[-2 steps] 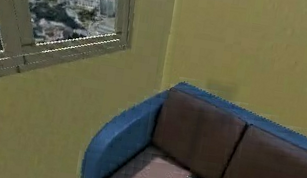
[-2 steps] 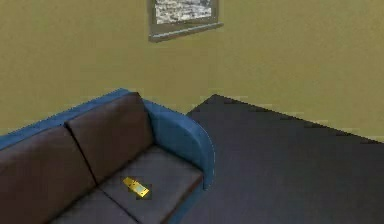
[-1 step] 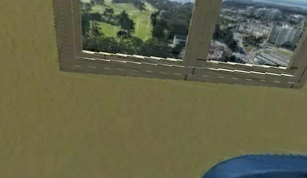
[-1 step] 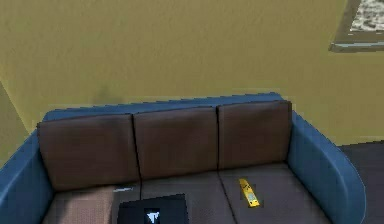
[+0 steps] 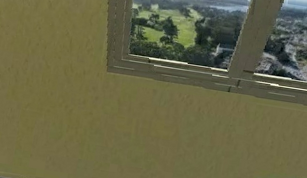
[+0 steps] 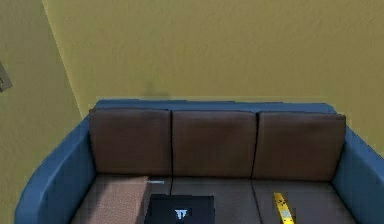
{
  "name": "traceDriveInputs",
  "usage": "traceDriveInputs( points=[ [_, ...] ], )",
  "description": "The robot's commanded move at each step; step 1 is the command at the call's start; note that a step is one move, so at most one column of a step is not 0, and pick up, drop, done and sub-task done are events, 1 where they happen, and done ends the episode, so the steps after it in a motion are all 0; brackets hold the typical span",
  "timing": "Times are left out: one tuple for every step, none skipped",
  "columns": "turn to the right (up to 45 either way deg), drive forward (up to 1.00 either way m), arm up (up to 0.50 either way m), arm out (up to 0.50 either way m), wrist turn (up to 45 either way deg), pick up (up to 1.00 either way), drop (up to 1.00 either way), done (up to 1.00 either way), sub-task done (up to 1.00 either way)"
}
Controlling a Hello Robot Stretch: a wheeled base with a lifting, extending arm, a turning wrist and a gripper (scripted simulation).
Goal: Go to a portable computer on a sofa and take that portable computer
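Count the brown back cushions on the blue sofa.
3, side by side along the blue padded sofa: the left brown back cushion, the middle brown back cushion, the right brown back cushion. None seems hidden.

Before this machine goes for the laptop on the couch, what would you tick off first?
1. Sofa found: ok. The blue sofa with brown cushions lies across the arm side view.
2. Laptop located: ok. The black laptop lies flat across the left and middle seats.
3. Laptop fully in view: not ok. The arm side view's bottom edge cuts it off.
4. Space beside the laptop: ok. A yellow object lies apart on the next seat.
5. Room to drive ahead: not ok, I would judge. The wall and window look close.
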Motion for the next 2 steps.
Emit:
traceDriveInputs(
  points=[
    [0.0, 0.0, 0.42, 0.0, 0.0, 0.0, 0.0, 0.0, 0.0],
    [0.0, 0.0, 0.0, 0.24, 0.0, 0.0, 0.0, 0.0, 0.0]
  ],
)
